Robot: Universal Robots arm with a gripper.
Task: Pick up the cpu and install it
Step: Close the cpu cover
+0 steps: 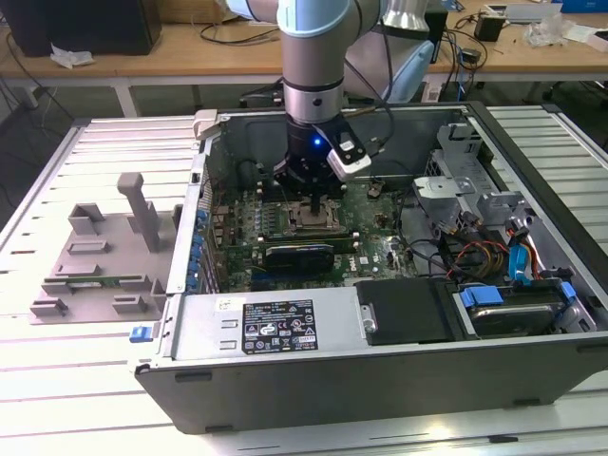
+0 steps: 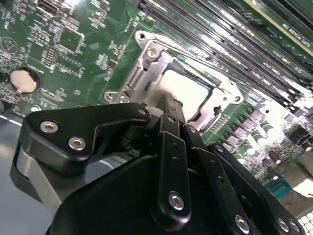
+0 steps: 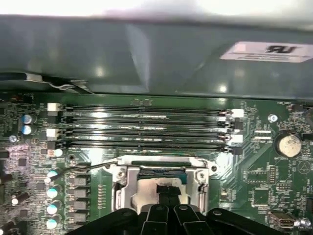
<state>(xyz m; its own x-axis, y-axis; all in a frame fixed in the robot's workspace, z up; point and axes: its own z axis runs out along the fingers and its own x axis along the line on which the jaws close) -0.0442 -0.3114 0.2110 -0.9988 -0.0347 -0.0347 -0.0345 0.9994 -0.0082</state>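
— Any writing for us to read?
— A white label (image 3: pixel 266 51) on the case wall (image 3: pixel 146 54); we cannot make out its print.
— And the cpu (image 2: pixel 190 88)?
— It lies flat in the socket frame (image 2: pixel 146 66), metal top up. It is square, so no long axis, and it is partly hidden behind the tool (image 2: pixel 168 105).
— The tool?
— Narrow, tips seemingly together at the cpu. They do not pinch it.

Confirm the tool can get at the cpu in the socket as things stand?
Likely yes. The tool hangs directly over the cpu in the socket frame; the case is open on top, and the expansion card sits beside the socket, not over it.
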